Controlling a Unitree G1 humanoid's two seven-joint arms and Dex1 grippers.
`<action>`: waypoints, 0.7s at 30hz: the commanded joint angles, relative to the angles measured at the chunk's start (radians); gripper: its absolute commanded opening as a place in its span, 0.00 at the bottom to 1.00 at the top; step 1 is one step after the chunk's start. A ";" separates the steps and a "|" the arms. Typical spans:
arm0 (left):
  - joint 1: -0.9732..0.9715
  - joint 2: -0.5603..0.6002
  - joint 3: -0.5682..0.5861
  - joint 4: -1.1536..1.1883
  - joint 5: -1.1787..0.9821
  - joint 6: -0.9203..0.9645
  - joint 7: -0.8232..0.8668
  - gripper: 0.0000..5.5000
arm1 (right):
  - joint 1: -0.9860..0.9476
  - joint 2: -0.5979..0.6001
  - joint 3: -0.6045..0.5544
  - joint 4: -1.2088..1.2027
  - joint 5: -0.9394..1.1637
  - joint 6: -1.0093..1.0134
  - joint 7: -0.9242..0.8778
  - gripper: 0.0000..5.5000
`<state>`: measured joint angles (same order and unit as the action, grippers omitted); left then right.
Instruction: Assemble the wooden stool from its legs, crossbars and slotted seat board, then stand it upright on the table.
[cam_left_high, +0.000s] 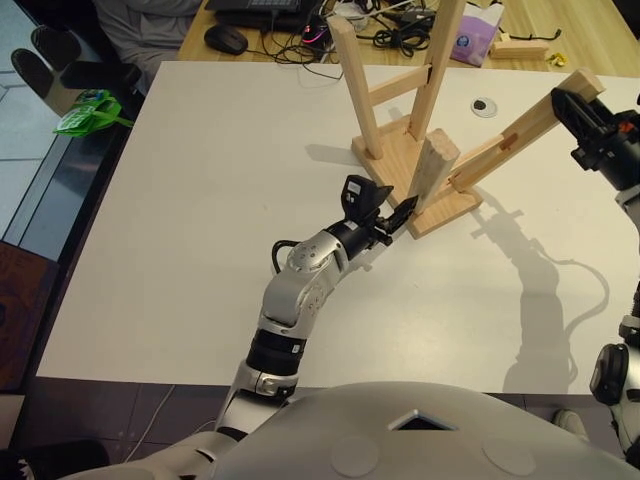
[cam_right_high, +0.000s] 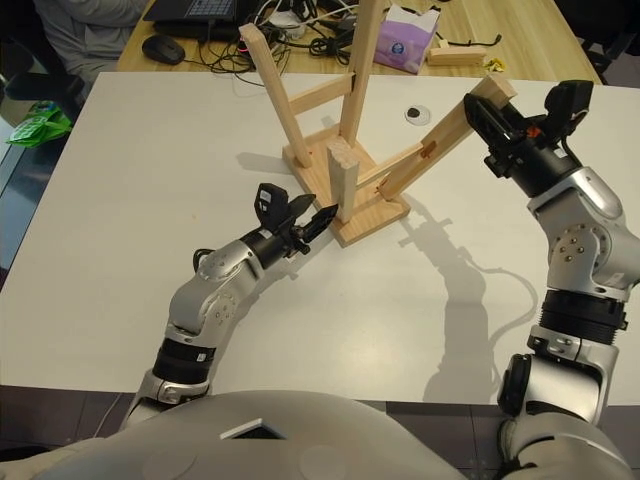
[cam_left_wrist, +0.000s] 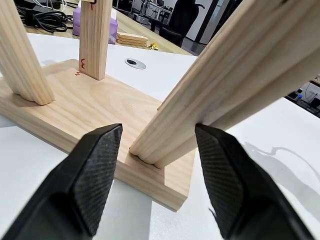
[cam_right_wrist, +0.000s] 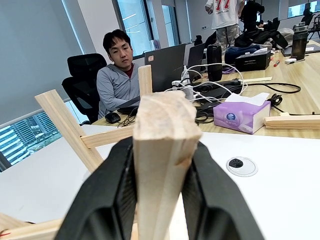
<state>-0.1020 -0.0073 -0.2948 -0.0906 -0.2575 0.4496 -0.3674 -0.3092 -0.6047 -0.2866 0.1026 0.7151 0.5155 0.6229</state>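
Stool inverted mid-counter (cam_left_high: 200, 220): one seat board (cam_left_high: 392, 152) flat down, four legs up, two crossbars (cam_left_high: 400, 88) seen. Left end effector (cam_left_high: 404, 213) released, its fingers (cam_left_wrist: 95, 165) just short of the near leg (cam_left_high: 432, 170) at its base. Right end effector (cam_right_high: 487, 122) clenched on the tip of the outward-tilted leg (cam_right_high: 440, 140).

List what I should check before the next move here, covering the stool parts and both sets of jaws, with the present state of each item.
1. Hold: right jaws shut on the leaning leg at its top end: ok.
2. Angle: leaning leg upright over the seat board: not ok, it tilts to the robot's right.
3. Brace: left jaws open astride the near leg at its base: not ok, they are just short of it.
4. Back pair: far legs standing, joined by a crossbar: ok.
5. Fit: near leg fully down in its slot: cannot tell.
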 joint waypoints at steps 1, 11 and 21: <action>-0.057 0.013 -0.032 0.040 0.045 -0.033 -0.027 0.49 | 0.038 0.023 0.057 0.018 -0.061 0.034 -0.002 0.19; -0.097 0.067 -0.075 0.023 0.044 0.061 -0.128 0.58 | 0.055 0.045 0.056 -0.007 -0.051 0.031 -0.018 0.19; -0.150 0.024 -0.032 0.086 0.096 0.031 -0.034 0.58 | 0.068 0.065 0.031 -0.025 -0.036 0.024 -0.040 0.19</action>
<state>-0.2247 0.0337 -0.3295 -0.0160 -0.1837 0.4958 -0.4270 -0.2833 -0.5543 -0.2946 0.0594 0.7192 0.4951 0.5795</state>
